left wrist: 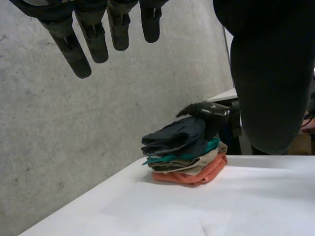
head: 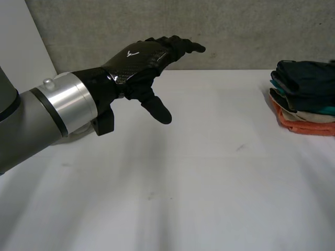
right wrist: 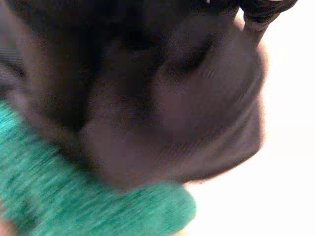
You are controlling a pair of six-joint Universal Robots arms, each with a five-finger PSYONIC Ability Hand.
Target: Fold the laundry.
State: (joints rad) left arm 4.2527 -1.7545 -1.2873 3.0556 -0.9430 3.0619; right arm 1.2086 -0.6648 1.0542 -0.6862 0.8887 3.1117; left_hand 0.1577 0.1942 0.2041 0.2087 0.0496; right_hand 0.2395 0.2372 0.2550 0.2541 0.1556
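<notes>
I count one stack (head: 306, 102) of folded laundry, and it sits at the far right corner of the counter (head: 183, 188), close to the grey wall (head: 235, 26). I make out four colours in it. A dark cloth (head: 306, 78) is on top, a teal cloth (head: 327, 110) is under that, then a beige cloth (head: 309, 117), and an orange cloth (head: 306, 127) lies at the bottom, touching the counter. The dark top layer is bunched and thick, and I cannot tell whether it is one piece or more.

Two robot hands are in view. The left robot hand (head: 141, 60) hangs over the left part of the counter at the end of the left arm (head: 36, 120). Its fingers (left wrist: 93, 39) are straight and spread apart, its thumb points down, and it holds nothing. It is well apart from the stack, with white counter between them.

From the left wrist I see the right robot hand (left wrist: 211, 112) moving quickly at the top of the stack, against the dark cloth. I cannot tell whether it is clamped on the cloth or only touching it. Its own camera is pressed close to the dark cloth, with the teal cloth just beneath.

In the left wrist view the left thumb stands in front of the area just beside the stack. A white panel (head: 21, 36) leans at the wall's left end.
</notes>
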